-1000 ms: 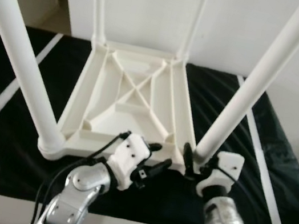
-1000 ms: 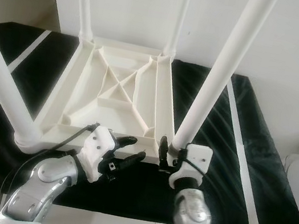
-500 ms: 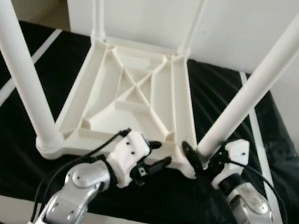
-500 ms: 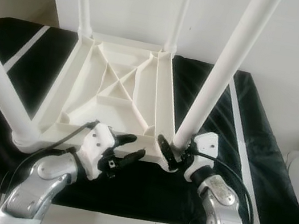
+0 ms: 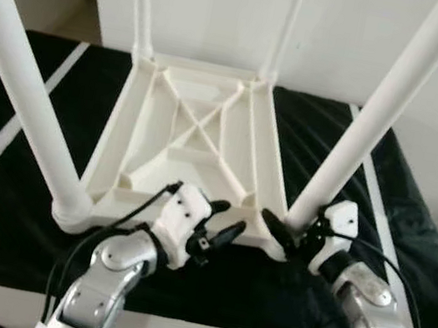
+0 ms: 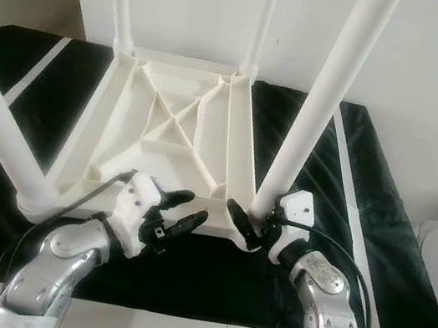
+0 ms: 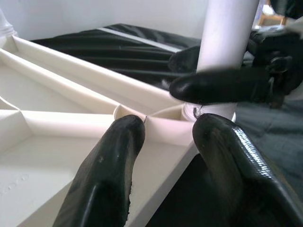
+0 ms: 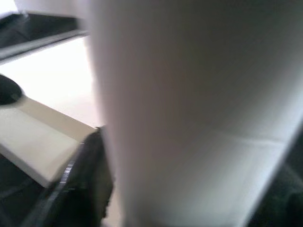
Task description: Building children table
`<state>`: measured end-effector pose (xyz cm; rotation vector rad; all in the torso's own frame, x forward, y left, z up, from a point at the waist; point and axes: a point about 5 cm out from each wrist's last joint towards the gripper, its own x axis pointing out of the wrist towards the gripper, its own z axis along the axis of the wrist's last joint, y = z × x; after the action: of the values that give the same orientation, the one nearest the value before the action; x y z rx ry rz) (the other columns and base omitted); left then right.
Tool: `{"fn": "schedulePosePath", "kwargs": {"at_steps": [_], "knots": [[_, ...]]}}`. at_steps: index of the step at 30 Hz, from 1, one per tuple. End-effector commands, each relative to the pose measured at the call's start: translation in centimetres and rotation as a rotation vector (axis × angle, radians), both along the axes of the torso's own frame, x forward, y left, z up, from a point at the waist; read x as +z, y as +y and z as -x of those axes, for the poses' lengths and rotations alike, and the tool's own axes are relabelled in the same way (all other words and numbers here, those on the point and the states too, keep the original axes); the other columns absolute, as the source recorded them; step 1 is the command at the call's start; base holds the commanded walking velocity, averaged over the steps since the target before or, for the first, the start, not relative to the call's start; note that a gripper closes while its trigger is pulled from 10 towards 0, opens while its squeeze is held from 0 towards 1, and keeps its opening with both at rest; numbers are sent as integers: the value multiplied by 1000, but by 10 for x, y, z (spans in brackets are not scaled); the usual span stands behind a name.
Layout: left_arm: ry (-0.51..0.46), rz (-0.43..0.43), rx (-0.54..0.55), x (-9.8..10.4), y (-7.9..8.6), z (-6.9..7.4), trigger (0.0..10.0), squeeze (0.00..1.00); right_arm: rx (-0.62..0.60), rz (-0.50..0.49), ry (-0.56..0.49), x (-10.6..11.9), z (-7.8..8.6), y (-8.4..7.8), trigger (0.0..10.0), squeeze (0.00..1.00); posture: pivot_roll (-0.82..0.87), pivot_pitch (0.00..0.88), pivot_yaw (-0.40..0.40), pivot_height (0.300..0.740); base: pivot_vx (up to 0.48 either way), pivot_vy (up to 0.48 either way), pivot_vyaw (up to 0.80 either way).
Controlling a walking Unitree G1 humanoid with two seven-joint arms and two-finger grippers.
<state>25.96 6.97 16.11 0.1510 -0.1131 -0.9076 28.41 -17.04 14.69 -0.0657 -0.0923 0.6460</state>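
- The white table (image 5: 192, 147) lay upside down on a black cloth (image 5: 409, 240), its four legs pointing up.
- The right end effector (image 5: 292, 232) was closed around the base of the near right leg (image 5: 358, 146), at the table's near right corner.
- The left end effector (image 5: 221, 224) hovered at the table's near edge, just beside that corner, fingers (image 7: 113, 161) spread and holding nothing.
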Motion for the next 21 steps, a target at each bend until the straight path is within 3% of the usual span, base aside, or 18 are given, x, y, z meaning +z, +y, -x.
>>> {"fn": "schedulePosePath", "kwargs": {"at_steps": [1, 9, 10, 11, 21], "knots": [[-9, -10, 77, -2, 1, -4, 10000, 0, 16, -25, 10, -2, 4, -1, 0, 0, -84, 110, -22, 740, 0, 0, 0], [-16, -28, 89, -3, 0, -5, 10000, 0, -23, -25, 22, -6, 6, -3, 0, 0, -93, 117, -22, 740, 0, 0, 0], [-15, -30, 91, -4, 0, -5, 10000, 0, -38, -27, 26, -6, 7, -3, 4549, 0, -93, 117, -24, 740, 0, 0, 0], [-14, -31, 95, -5, 0, -5, 10000, 0, -65, -34, 28, -5, 7, -2, 10000, 0, -95, 118, -25, 740, 0, 0, 0], [-19, -26, 95, -5, -2, -4, 10000, 0, -246, -26, 54, -11, 11, 11, 10000, 0, -98, 117, -31, 740, 0, 0, 0]]}}
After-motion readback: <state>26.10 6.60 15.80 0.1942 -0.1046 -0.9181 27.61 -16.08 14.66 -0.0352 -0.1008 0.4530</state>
